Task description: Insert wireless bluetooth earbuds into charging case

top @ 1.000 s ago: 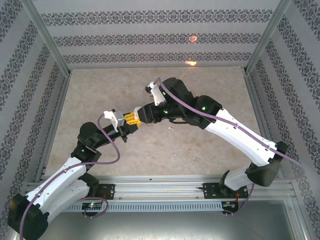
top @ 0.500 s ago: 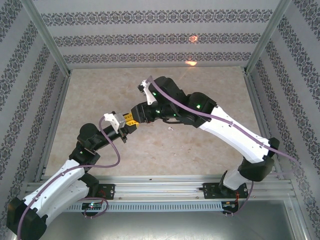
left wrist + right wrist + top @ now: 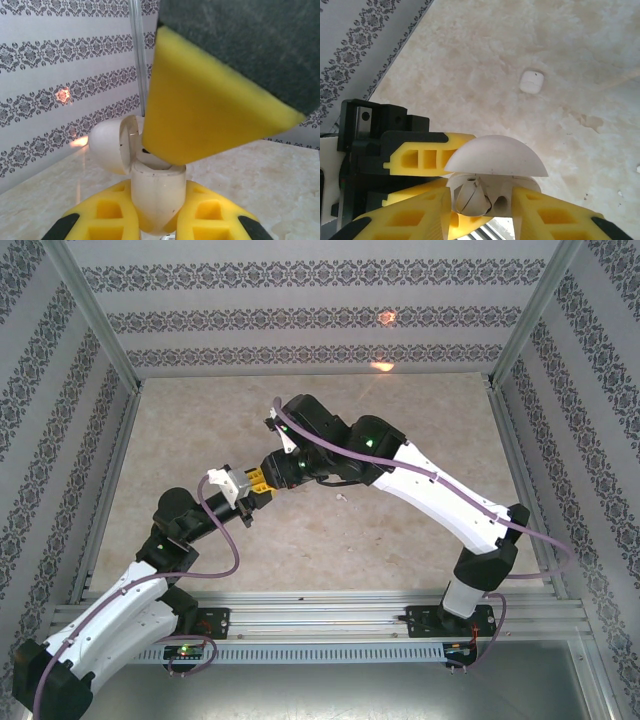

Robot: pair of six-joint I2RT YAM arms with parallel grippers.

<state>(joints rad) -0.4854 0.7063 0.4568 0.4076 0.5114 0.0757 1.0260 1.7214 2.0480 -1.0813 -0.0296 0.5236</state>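
Note:
My left gripper (image 3: 158, 202) is shut on the charging case (image 3: 157, 190), a white pebble held upright with its lid (image 3: 106, 147) swung open. In the right wrist view the case (image 3: 530, 184) sits between the yellow fingers of my right gripper (image 3: 482, 200), whose jaws stand apart on either side of its mouth. One white earbud (image 3: 470, 197) sits in the left socket, and the socket beside it is an empty hole. A right finger (image 3: 210, 110) covers the case mouth in the left wrist view. A second earbud (image 3: 531, 81) lies on the table (image 3: 341, 499).
Both grippers meet above the middle of the marbled beige table (image 3: 420, 420). Patterned walls and aluminium posts (image 3: 95, 310) enclose it on three sides. A metal rail (image 3: 330, 615) runs along the near edge by the arm bases.
The right arm has swung left and pushed its gripper over the case in the left gripper. Its jaws have narrowed a little. The left gripper has kept its hold.

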